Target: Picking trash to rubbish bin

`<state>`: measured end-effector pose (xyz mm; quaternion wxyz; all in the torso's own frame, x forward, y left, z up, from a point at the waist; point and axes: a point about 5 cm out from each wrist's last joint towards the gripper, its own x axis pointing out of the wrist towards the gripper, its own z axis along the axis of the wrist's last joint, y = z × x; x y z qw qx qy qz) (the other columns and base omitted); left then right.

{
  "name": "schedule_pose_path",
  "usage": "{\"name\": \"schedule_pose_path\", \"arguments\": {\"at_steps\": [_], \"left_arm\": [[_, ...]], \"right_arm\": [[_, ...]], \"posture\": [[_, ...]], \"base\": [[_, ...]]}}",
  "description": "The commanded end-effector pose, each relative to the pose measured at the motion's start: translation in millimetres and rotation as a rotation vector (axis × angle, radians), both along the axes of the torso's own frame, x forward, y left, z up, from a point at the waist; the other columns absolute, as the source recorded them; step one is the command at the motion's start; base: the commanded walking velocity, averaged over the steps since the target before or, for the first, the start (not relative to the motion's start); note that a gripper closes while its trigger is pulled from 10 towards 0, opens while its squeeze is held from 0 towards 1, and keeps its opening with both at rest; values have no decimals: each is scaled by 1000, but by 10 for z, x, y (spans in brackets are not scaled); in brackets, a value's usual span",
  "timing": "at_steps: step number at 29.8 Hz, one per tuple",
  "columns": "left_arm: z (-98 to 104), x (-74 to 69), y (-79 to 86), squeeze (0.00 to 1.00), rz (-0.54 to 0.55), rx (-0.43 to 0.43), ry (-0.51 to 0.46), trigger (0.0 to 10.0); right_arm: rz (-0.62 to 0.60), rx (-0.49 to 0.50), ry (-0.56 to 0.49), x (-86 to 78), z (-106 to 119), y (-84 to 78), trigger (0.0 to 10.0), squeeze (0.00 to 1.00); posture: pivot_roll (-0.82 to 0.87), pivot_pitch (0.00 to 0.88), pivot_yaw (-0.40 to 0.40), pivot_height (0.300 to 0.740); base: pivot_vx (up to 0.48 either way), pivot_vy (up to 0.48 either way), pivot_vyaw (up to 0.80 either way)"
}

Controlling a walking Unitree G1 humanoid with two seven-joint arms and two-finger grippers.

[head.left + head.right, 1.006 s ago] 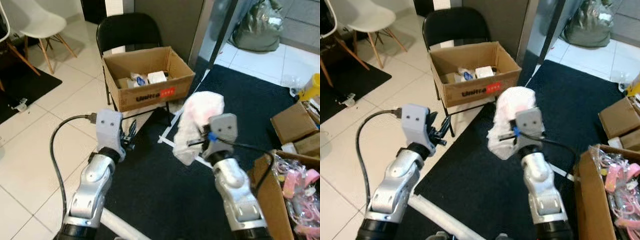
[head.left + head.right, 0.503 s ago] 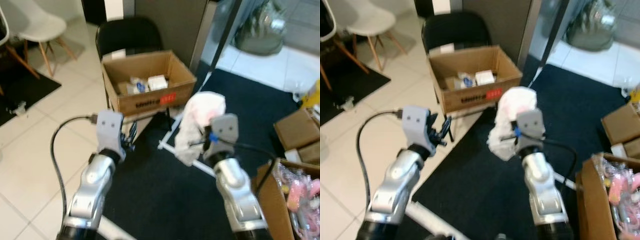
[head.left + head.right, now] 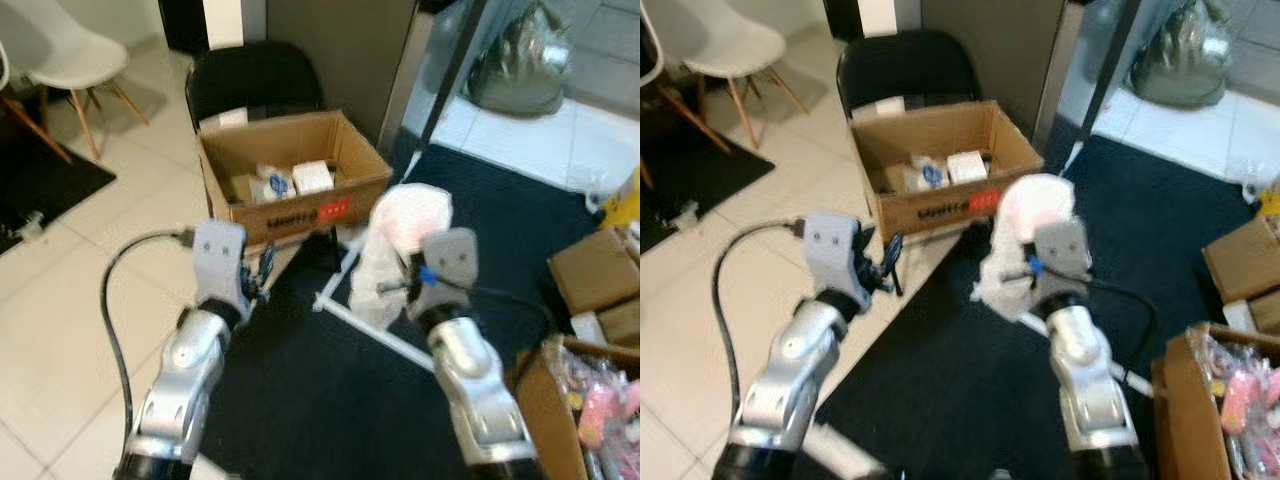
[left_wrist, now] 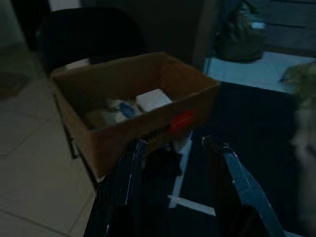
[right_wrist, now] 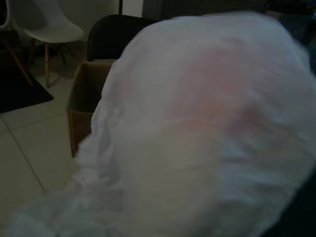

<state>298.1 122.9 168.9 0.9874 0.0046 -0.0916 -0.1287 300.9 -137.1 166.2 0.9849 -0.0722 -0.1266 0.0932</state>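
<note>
**Q.** What did each claw hold, and why was it carried that way?

**A.** My right gripper was closed on a crumpled white plastic bag, pink showing faintly through it. I held the bag raised in front of me, above the dark carpet, presumably so that it would clear the floor and the rim of the cardboard box serving as the rubbish bin. In the right wrist view the bag lay so close to the lens that my fingers could not be made out. My left gripper held nothing; its two black fingers stood well apart, pointing at the box. I judged it was kept forward merely for balance or readiness.

**Q.** Where was the bin relative to the trash?

**A.** The box stood ahead of me and to my left of the bag, resting on a black chair. It was open at the top, and small white packets already lay in it. The bag was near but not over the opening, so the drop appeared still to come.

**Q.** And the room?

**A.** Pale floor tiles met the carpet, which carried a white tape line. A white chair stood at far left, a dark filled sack beyond a doorway, and further cartons to my right.
</note>
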Motion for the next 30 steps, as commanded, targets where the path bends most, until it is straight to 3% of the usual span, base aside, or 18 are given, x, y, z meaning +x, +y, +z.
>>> {"name": "schedule_pose_path", "arguments": {"at_steps": [1,30], "left_arm": [[-64,-23,-17,0,-9,14,25,10000],[-66,-19,-10,0,-6,15,29,10000]], "right_arm": [[-16,-10,4,-17,-15,-56,10000,0],[-16,-9,9,-14,-24,-61,10000,0]], "posture": [[-15,156,-20,740],[-12,169,-21,740]], "base": [[289,0,0],[283,0,0]]}}
